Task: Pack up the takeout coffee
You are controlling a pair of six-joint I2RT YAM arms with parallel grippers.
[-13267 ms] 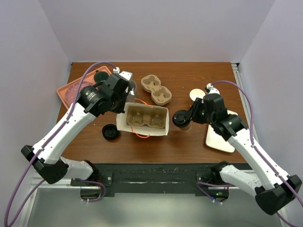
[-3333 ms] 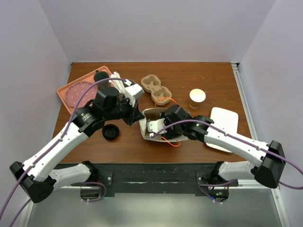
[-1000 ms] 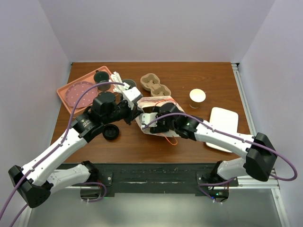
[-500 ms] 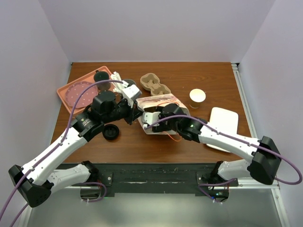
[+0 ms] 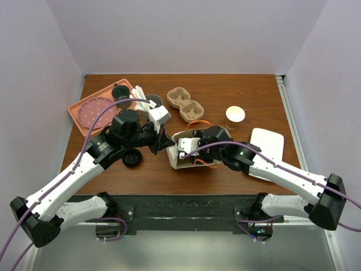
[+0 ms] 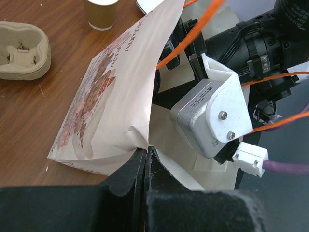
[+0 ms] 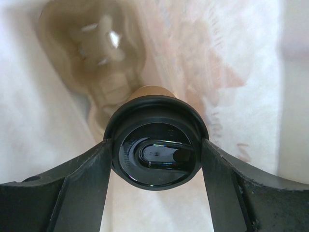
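1. Packing is at the insertion step. The right hand (image 7: 155, 145) is deep inside the paper bag (image 6: 111, 96), its fingers spread wide on either side of the black lid of the takeout coffee (image 7: 155, 153), which it holds.
2. The takeout coffee is inside the bag, just short of the cardboard carrier (image 7: 91, 43) at the bag's far end. The lid hides its base, so I cannot tell whether it touches a hole yet.
3. The left hand (image 6: 147, 154) is pinched tight on the edge of the bag's mouth and holds it open around the right arm.
4. The next move, as I judge it, calls for:
   - a straight push to seat the cup in one hole of the carrier;
   - letting go, then drawing back without snagging the orange handles (image 6: 193, 29) or dragging the thin paper;
   - the left hand holding the mouth open until the right hand is out.
5. The counter (image 5: 225, 90) is brown wood. On it are:
   - a spare carrier (image 5: 186, 104);
   - an open cup (image 5: 236, 114) with no lid;
   - a pink tray (image 5: 84, 110);
   - a loose black lid (image 5: 131, 158);
   - a white dish (image 5: 265, 144).
6. Plain pale walls close the counter in on three sides.
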